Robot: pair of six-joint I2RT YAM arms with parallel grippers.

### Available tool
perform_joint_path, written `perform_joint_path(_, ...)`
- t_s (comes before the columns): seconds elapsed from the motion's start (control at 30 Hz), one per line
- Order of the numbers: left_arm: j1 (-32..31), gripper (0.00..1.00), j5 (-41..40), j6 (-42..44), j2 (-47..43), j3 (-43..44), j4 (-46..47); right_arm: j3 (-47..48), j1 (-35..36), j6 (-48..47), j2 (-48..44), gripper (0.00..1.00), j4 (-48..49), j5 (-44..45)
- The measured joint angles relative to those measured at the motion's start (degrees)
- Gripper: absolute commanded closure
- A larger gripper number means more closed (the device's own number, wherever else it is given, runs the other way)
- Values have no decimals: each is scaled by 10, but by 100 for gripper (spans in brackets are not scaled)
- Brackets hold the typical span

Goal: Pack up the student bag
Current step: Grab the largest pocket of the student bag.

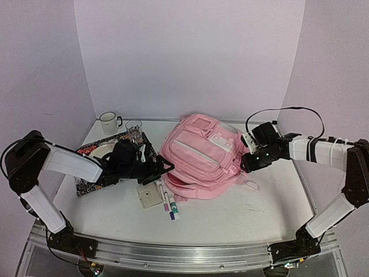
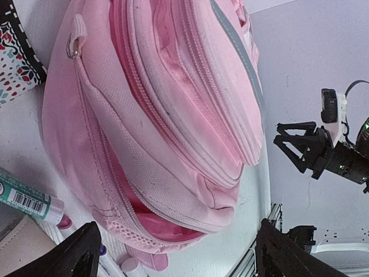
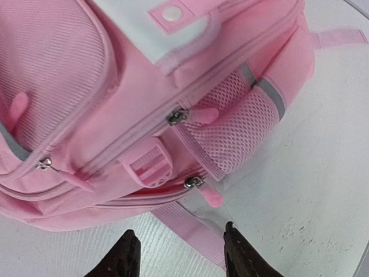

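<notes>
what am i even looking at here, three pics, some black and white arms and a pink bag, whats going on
These are two robot arms bolted to a table edge, each ending in a two-fingered end effector. The wide picture is from a fixed camera above and behind them; the other two come from cameras on each wrist. In the middle lies a large soft light-pink fabric backpack. The left end effector is open beside the bag's partly unzipped bottom pocket. The right end effector is open too, just short of a pink zip pull; neither holds anything. Also on the white table: marker pens, a small beige square piece, a patterned mat, a white mug and a clear glass.
</notes>
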Motion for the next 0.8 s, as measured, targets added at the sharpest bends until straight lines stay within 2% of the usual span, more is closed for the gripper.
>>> perform_joint_path(0.23, 1, 14, 21, -3, 20, 13, -1, -14, -47, -1, 69, 55, 25, -28)
perform_joint_path(0.57, 2, 26, 38, -5, 48, 20, -16, 1, -70, -45, 148, 56, 46, -74)
perform_joint_path(0.8, 2, 33, 46, -5, 53, 25, -19, 14, -95, -79, 176, 67, 51, -104)
